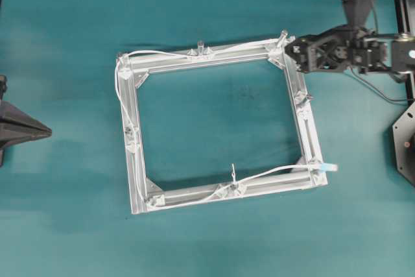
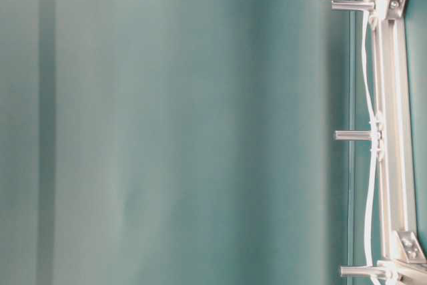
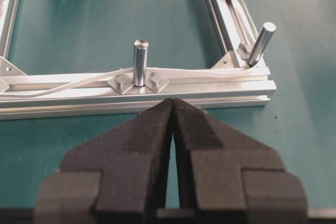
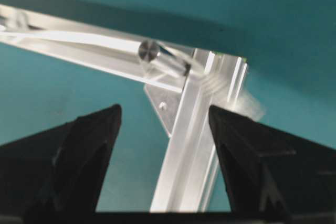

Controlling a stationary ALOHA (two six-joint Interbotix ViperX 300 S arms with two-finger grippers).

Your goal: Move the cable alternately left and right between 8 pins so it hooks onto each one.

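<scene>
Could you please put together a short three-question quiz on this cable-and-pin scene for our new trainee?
1. True or false: the right gripper is clamped on the cable.
2. Which corner of the frame does the right gripper hover at in the overhead view: (a) upper right, (b) lower left, (c) lower right?
3. Fill in: in the left wrist view, the left gripper has its jaws ____.

Key:
1. False; its jaws stand wide apart over the corner pin, holding nothing.
2. (a).
3. Shut, with nothing between them; the cable runs past the pin ahead.
</scene>
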